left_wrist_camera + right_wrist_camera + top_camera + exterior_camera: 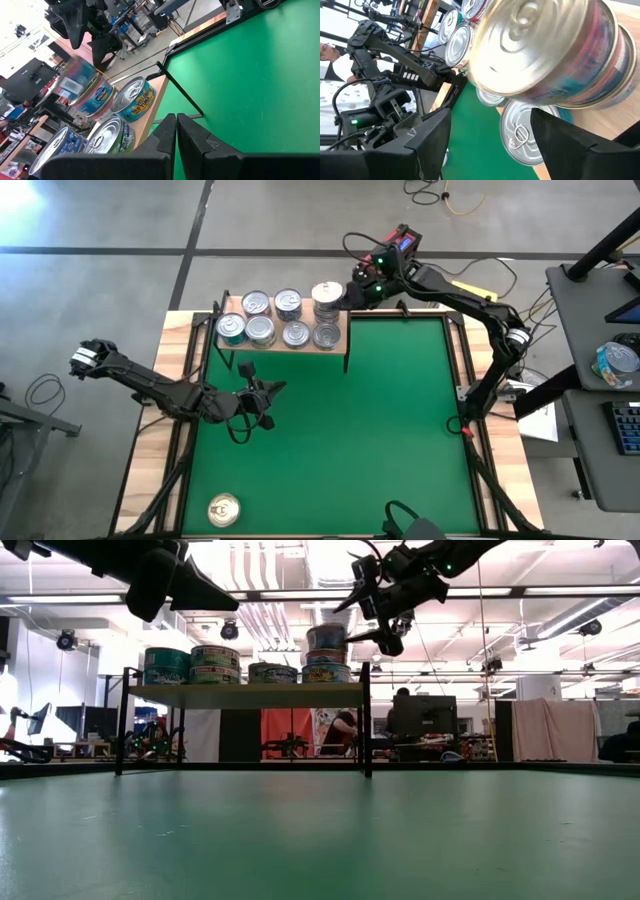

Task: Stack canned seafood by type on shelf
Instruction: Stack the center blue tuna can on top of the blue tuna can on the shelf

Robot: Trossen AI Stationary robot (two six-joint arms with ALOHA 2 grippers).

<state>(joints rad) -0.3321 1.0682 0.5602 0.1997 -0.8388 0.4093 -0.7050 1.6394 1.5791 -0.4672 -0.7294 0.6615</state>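
Observation:
The shelf [343, 346] stands on black legs at the far edge of the green mat, and several canned seafood tins [260, 330] rest flat on it in two rows. At its far right corner stands a stack of tins [327, 652] with a silver top [540, 50]. My right gripper [346, 293] hovers open just right of the stack's top tin, which lies beyond its fingertips [490, 117]. My left gripper [272, 390] is shut with nothing in it, above the mat in front of the shelf [176, 120]. A gold-topped tin [223, 510] rests flat on the mat at the near left corner.
The green mat [390, 430] stretches from the shelf to the near edge. The shelf's thin black legs [366, 730] stand on it. A desk at the right holds another tin [617, 363]. Cables lie on the floor behind the table, and a person sits far back [345, 730].

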